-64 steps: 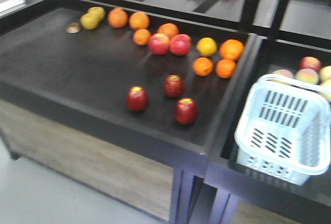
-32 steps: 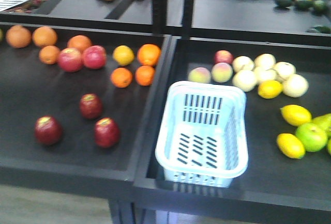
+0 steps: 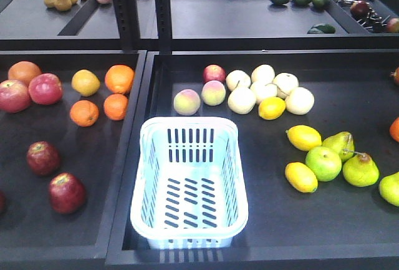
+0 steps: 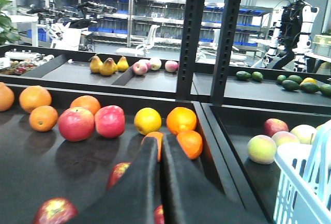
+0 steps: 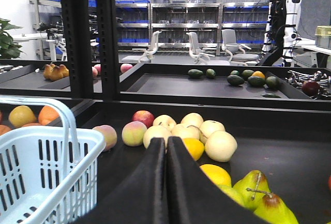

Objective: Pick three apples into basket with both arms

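Along the left-hand bin (image 3: 93, 232) we count two dark apples in full, one (image 3: 43, 158) behind the other (image 3: 67, 192), and a sliver of a third (image 3: 1, 202) at the picture's edge. Behind them lie two brighter red apples (image 3: 45, 88) and four oranges (image 3: 119, 78). Across the divider (image 3: 129, 158) stands one basket (image 3: 189, 122), nothing in it. Our left gripper (image 4: 158, 142) and right gripper (image 5: 166, 140) each have both fingers pressed together, holding and touching nothing.
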Available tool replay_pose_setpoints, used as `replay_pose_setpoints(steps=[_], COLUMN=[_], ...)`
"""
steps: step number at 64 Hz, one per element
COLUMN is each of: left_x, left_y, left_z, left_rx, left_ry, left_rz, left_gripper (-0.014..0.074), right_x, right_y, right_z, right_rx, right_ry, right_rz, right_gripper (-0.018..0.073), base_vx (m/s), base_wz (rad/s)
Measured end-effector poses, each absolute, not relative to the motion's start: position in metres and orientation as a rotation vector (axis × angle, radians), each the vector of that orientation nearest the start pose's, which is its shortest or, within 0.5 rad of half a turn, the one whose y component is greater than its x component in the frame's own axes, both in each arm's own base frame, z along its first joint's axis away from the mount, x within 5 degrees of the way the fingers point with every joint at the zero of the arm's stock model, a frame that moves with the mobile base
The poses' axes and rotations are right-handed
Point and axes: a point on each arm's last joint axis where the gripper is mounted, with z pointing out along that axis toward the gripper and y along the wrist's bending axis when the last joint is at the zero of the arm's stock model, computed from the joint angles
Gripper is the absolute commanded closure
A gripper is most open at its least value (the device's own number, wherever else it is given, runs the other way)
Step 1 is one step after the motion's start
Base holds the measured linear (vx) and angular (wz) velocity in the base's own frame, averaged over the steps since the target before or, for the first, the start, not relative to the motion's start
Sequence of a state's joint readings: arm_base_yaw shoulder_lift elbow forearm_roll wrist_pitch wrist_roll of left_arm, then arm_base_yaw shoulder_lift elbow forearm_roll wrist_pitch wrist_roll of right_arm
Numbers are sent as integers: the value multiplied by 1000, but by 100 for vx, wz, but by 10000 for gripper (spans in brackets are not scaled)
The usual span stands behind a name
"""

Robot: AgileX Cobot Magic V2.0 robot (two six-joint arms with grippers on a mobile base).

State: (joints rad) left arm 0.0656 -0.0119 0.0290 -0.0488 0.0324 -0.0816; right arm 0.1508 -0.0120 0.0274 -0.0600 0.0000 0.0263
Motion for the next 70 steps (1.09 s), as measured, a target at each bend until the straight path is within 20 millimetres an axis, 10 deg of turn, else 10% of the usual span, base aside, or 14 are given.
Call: replay_pose_setpoints(steps=[70], left_x=[57], left_y=[4], left_z=[201], left_rx=[-149], left_ry=[1526], left_rz=[-53], left_gripper=[603], right_x=[56], right_y=[8], right_z=[205], right_rx=[-138], right_ry=[1493], right_rz=[94], right_gripper=[568], base_vx=[7], base_wz=[-2])
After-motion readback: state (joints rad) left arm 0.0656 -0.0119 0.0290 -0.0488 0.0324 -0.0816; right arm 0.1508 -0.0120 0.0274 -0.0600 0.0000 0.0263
